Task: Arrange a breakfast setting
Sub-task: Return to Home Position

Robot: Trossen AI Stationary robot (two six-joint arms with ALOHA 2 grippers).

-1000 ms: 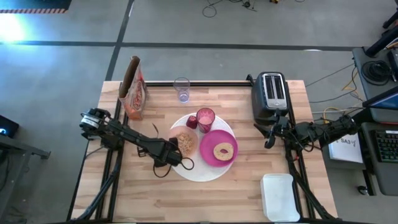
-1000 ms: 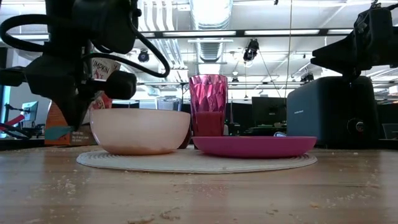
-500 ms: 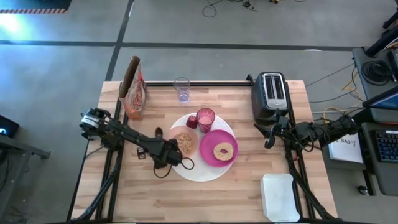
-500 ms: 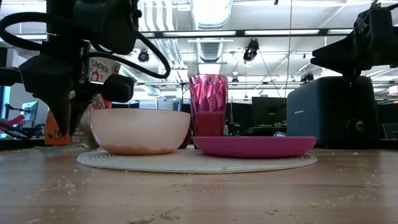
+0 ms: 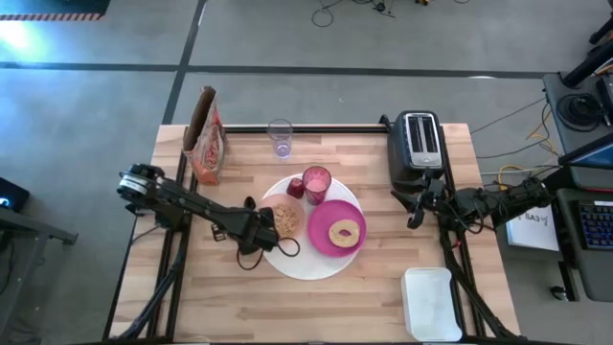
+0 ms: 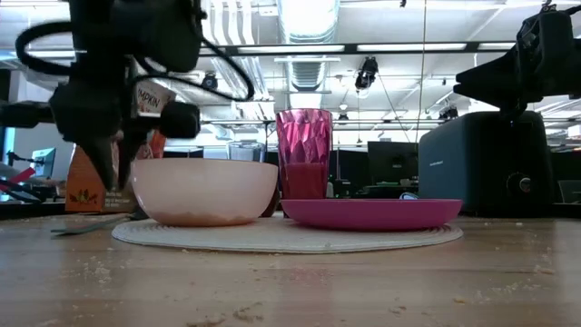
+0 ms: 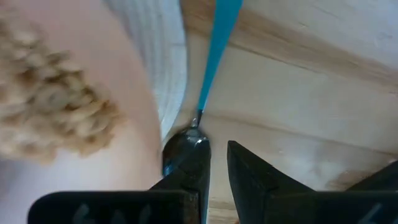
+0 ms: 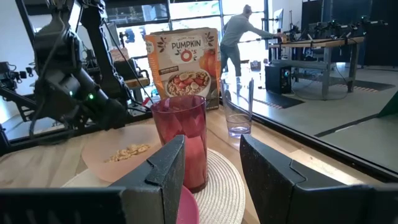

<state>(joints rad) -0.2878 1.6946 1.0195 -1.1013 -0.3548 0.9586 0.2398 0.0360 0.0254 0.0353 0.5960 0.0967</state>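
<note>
Cereal [image 5: 285, 220] in peach bowl [image 6: 204, 193], bagel [image 5: 344, 233] on magenta plate [image 5: 321, 248]; left end effector [image 7: 216, 148], right end effector [image 8: 212, 144] released.

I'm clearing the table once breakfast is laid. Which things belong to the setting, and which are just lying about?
Setting: placemat, plate, bagel, bowl, cup, red fruit, spoon (below the left gripper).

Lying about: toaster (right gripper waits beside it), cereal bag, clear glass, white tub.

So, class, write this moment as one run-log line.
left tool open above spoon | spoon flat on table beside peach bowl | right tool open, parked by toaster
</note>
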